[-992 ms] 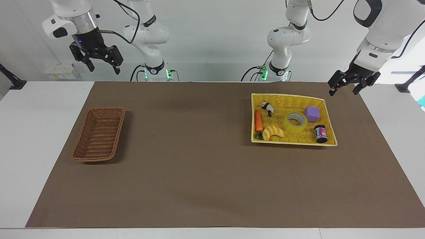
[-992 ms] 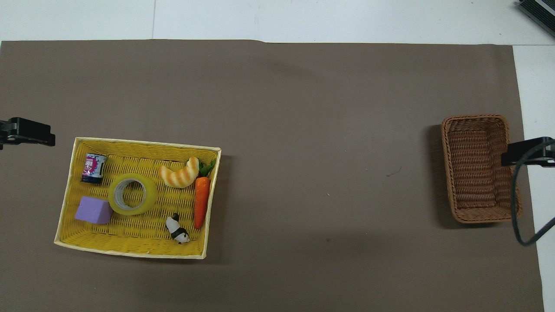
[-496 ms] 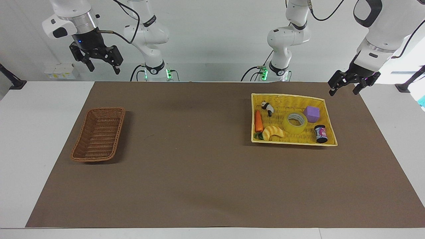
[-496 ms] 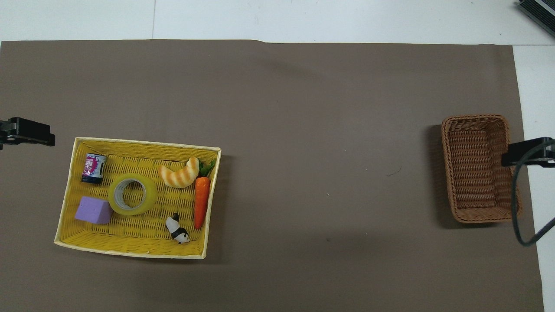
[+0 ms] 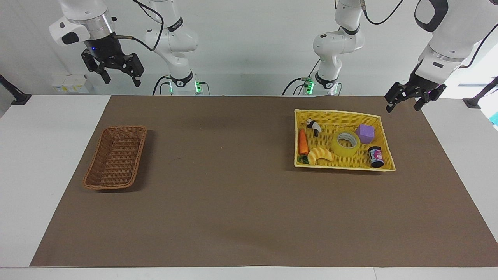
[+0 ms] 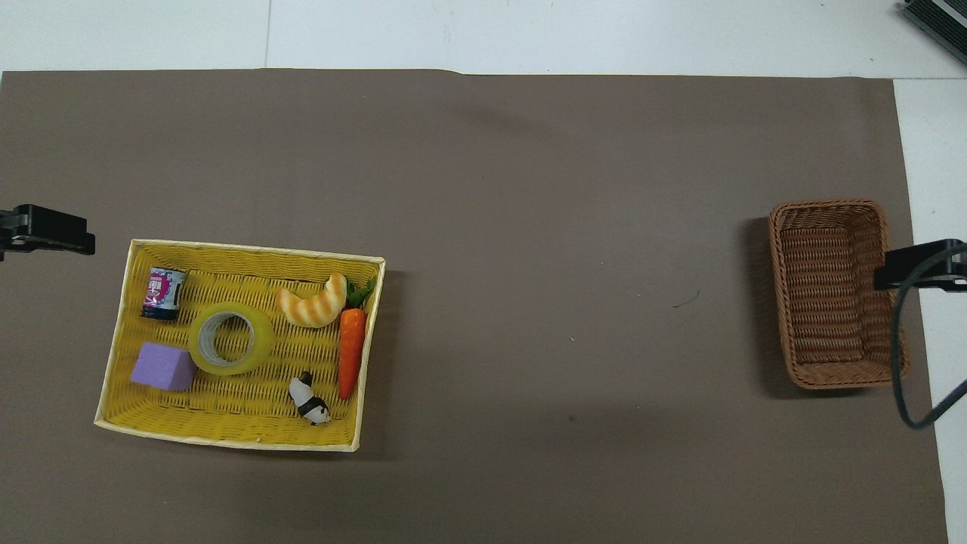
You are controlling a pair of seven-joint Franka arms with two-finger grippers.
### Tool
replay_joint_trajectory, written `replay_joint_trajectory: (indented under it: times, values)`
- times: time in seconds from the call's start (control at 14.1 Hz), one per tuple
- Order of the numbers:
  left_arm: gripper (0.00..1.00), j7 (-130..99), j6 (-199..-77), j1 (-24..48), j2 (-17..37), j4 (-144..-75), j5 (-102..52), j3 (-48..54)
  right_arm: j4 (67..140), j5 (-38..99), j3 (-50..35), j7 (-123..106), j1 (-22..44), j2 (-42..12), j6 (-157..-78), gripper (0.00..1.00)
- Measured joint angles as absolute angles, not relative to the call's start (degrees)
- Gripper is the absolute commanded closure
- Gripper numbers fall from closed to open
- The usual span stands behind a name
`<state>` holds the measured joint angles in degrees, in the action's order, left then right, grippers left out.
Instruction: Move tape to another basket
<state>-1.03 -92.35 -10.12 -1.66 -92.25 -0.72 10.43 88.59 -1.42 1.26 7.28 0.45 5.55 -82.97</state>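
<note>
The left gripper point(image 5: 406, 102) is hanging with its fingers spread and empty, up in the air at about one o'clock from the yellow tray point(image 5: 383, 120), just off its corner nearest the robots. The right gripper point(image 5: 118, 74) is also holding its fingers apart on nothing, waiting high over the table edge at twelve o'clock from the brown wicker basket point(image 5: 100, 153).

The tape point(image 5: 346, 143) is lying flat in the yellow tray, hole up, touching the purple block point(image 5: 366, 133) at its two o'clock, with the small jar point(image 5: 376, 156) at four o'clock and the croissant point(image 5: 321, 154) at eight o'clock, all in the facing view.

Nothing is being gripped; I judge the reach is only starting. Next, the left gripper needs to be coming down over the roll, one finger into the core, clearing the block.
</note>
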Motion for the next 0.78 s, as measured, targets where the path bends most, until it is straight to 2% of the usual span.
replay_joint_trajectory:
  times: [0.78]
  values:
    - [0.00, 1.10, -91.95, -10.15, -1.66, -92.99, -0.72, 10.40, 88.59, -1.42, 1.26, 7.28, 0.44, 5.55, -82.97, 0.00]
